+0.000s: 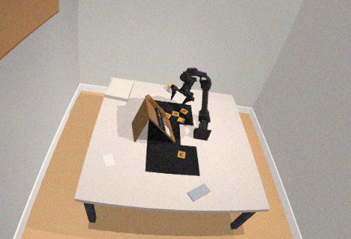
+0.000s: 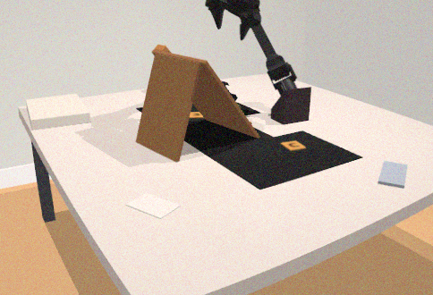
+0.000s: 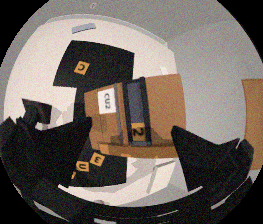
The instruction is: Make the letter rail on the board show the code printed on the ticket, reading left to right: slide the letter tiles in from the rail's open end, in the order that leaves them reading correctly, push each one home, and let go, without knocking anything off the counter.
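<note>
The ticket (image 3: 107, 100) on the sloping wooden board (image 3: 166, 100) (image 1: 139, 124) (image 2: 167, 105) reads CU2. Beside it the dark rail (image 3: 136, 100) (image 1: 159, 118) holds one tile marked 2 (image 3: 138, 131) at its end by the wooden edge strip, the right end as the ticket reads. A C tile (image 1: 181, 154) (image 2: 293, 145) (image 3: 81, 67) lies on the near black mat. A U tile (image 3: 82, 166) and another letter tile (image 3: 97, 159) lie among several on the far mat. My gripper (image 1: 178, 101) (image 2: 231, 34) (image 3: 134, 126) is wide open, empty, above the board's far end.
A white block (image 1: 120, 89) (image 2: 58, 117) stands at the back left corner. A white card (image 1: 109, 160) (image 2: 153, 206) and a blue-grey slab (image 1: 199, 192) (image 2: 394, 173) (image 3: 84, 28) lie towards the front. A small orange-topped object (image 1: 170, 86) is behind the gripper.
</note>
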`<move>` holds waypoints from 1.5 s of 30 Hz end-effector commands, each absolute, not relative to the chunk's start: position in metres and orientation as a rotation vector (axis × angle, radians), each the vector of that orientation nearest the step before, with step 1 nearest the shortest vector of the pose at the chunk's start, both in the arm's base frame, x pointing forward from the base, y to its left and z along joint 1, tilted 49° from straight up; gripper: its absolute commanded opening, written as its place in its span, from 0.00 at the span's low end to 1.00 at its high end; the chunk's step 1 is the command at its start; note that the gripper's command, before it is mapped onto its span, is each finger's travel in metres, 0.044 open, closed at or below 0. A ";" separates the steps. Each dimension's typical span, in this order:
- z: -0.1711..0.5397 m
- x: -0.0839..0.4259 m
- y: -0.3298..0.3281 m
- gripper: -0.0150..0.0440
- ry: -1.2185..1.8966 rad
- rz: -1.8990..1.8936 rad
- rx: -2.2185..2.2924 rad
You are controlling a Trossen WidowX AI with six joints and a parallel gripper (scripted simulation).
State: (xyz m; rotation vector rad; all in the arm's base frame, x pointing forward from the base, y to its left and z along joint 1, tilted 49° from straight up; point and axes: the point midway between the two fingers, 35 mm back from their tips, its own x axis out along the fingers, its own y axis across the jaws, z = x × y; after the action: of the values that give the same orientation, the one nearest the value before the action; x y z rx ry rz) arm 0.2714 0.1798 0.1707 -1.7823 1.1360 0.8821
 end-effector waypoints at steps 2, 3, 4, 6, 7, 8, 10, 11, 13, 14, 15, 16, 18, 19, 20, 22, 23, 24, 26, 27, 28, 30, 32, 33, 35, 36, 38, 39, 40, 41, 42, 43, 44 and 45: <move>0.180 0.261 0.184 1.00 1.041 0.998 -1.867; 0.180 0.261 0.184 1.00 1.041 0.998 -1.867; 0.180 0.261 0.184 1.00 1.041 0.998 -1.867; 0.180 0.261 0.184 1.00 1.041 0.998 -1.867; 0.180 0.261 0.184 1.00 1.041 0.998 -1.867; 0.180 0.261 0.184 1.00 1.041 0.998 -1.867; 0.180 0.261 0.184 1.00 1.041 0.998 -1.867; 0.180 0.261 0.184 1.00 1.041 0.998 -1.867; 0.180 0.261 0.184 1.00 1.041 0.998 -1.867; 0.180 0.261 0.184 1.00 1.041 0.998 -1.867; 0.180 0.262 0.181 0.96 1.049 0.984 -1.857; 0.180 0.266 0.173 0.91 1.074 0.945 -1.827; 0.180 0.278 0.140 0.83 1.157 0.798 -1.715; 0.180 0.283 0.122 0.83 1.199 0.716 -1.653; 0.180 0.287 0.103 0.83 1.237 0.635 -1.591; 0.180 0.291 0.067 0.83 1.305 0.470 -1.465; 0.180 0.291 0.049 0.83 1.335 0.387 -1.402; 0.179 0.290 0.030 0.83 1.361 0.303 -1.339; 0.180 0.286 -0.003 0.83 1.403 0.148 -1.222; 0.180 0.282 -0.020 0.83 1.420 0.069 -1.164; 0.180 0.278 -0.036 0.83 1.435 -0.009 -1.105; 0.179 0.266 -0.067 0.83 1.458 -0.167 -0.989; 0.179 0.251 -0.095 0.83 1.472 -0.326 -0.874; 0.179 0.243 -0.109 0.83 1.476 -0.406 -0.817; 0.177 0.224 -0.133 0.83 1.477 -0.566 -0.704; 0.175 0.215 -0.144 0.83 1.474 -0.648 -0.648; 0.174 0.202 -0.157 0.83 1.467 -0.749 -0.579; 0.173 0.200 -0.159 0.83 1.465 -0.761 -0.571; 0.173 0.200 -0.159 0.83 1.465 -0.761 -0.571; 0.173 0.200 -0.159 0.83 1.465 -0.761 -0.571; 0.173 0.200 -0.159 0.83 1.465 -0.761 -0.571; 0.173 0.200 -0.159 0.83 1.465 -0.761 -0.571; 0.173 0.200 -0.159 0.83 1.465 -0.761 -0.571; 0.173 0.201 -0.158 0.83 1.465 -0.761 -0.570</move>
State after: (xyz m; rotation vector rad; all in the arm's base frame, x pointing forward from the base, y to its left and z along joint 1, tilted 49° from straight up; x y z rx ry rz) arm 0.2038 -0.1558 0.1719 -0.5865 1.4781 -0.7309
